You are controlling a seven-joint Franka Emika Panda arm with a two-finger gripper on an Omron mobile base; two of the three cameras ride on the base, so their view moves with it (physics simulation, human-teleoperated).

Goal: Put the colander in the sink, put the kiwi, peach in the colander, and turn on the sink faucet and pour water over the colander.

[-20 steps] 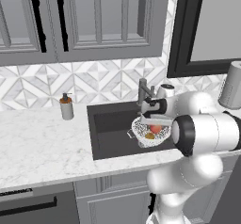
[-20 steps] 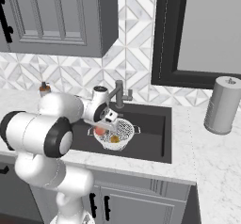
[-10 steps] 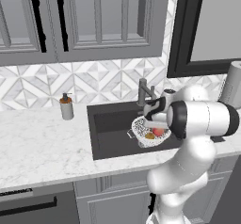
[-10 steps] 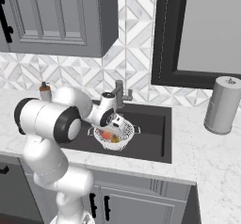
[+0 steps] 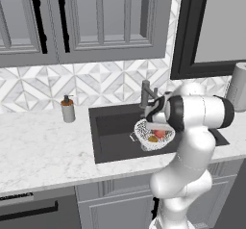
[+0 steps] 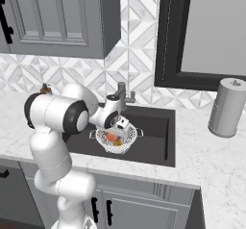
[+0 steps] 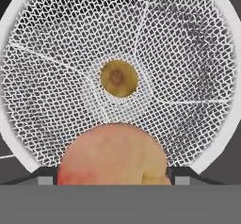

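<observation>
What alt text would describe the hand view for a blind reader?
A peach sits between the open gripper fingertips, just above a white mesh colander. A kiwi lies at the colander's centre.

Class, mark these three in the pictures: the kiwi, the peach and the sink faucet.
kiwi (image 7: 119, 78): hand view, middle of the fruit, at the colander's centre.
peach (image 7: 113, 155): hand view, its orange front face.
sink faucet (image 5: 145, 94): left base view, its upright stem.

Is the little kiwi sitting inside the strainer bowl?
Yes, in the hand view the kiwi lies at the bottom middle of the colander, with the peach nearer the camera.
</observation>
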